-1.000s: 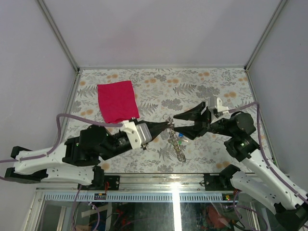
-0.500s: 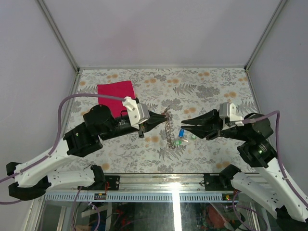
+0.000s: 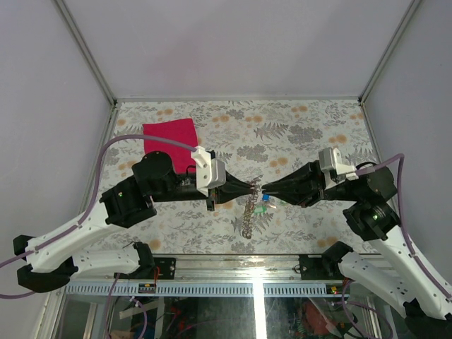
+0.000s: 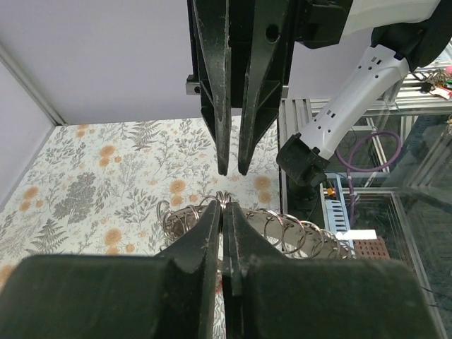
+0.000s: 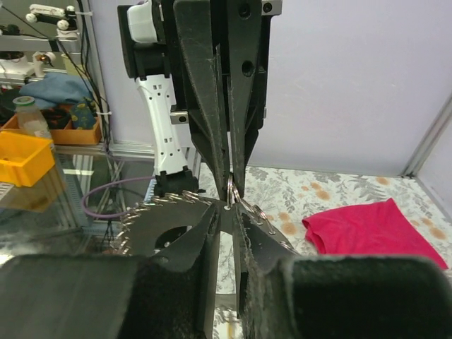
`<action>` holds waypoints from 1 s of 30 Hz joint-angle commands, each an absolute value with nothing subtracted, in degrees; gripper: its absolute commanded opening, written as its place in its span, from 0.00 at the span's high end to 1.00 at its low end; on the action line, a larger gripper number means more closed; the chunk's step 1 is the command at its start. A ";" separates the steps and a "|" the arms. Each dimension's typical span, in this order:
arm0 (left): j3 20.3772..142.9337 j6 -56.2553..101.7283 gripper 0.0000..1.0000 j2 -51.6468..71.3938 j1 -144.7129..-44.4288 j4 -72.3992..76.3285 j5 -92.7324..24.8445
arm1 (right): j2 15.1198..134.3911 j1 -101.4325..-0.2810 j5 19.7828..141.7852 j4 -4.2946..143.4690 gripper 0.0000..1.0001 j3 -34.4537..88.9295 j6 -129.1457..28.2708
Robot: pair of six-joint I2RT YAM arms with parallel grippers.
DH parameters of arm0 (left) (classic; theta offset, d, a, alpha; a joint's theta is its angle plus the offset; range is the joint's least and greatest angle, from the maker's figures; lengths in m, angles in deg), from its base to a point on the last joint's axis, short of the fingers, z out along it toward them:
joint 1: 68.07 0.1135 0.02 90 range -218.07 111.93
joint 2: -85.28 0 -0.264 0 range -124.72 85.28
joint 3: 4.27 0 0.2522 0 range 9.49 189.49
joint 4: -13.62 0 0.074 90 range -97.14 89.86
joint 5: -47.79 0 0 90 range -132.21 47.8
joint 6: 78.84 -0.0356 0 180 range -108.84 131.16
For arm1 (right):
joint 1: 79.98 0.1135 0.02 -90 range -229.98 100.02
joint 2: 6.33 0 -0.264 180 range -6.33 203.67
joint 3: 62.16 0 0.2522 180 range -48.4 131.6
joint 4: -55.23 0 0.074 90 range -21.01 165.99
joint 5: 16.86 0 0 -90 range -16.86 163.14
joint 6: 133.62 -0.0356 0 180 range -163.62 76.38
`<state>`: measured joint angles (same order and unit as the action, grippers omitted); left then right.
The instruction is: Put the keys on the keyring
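Note:
The keyring (image 3: 247, 215), a grey ring with a coiled jagged edge, hangs above the table between both arms. My left gripper (image 3: 254, 188) is shut on its upper edge; in the left wrist view (image 4: 224, 206) the coils (image 4: 282, 227) fan out behind the fingertips. My right gripper (image 3: 265, 189) faces it tip to tip and is nearly shut just short of the same upper edge, as the right wrist view (image 5: 229, 210) shows, with the ring (image 5: 162, 215) spreading to the left. Keys with blue and green heads (image 3: 265, 203) hang just under the right fingertips.
A magenta cloth (image 3: 171, 138) lies at the back left of the flowered table (image 3: 318, 120); it also shows in the right wrist view (image 5: 367, 226). Grey walls enclose the table on three sides.
My right gripper has moved left and closed in on the ring at the left gripper's tip. My left gripper has moved down with the ring.

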<state>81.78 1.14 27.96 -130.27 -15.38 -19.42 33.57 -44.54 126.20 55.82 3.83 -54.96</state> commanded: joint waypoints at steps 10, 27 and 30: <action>84.21 2.17 1.00 28.68 -129.96 -11.39 -18.00 | 35.92 -44.80 131.22 51.84 0.82 3.03 -58.48; 84.48 2.36 1.00 27.98 -129.97 -11.32 -17.22 | 36.60 -44.74 130.73 47.19 0.76 1.99 -60.94; 84.47 2.47 1.00 27.78 -130.00 -11.32 -17.07 | 36.40 -44.74 130.50 46.45 0.75 1.82 -61.39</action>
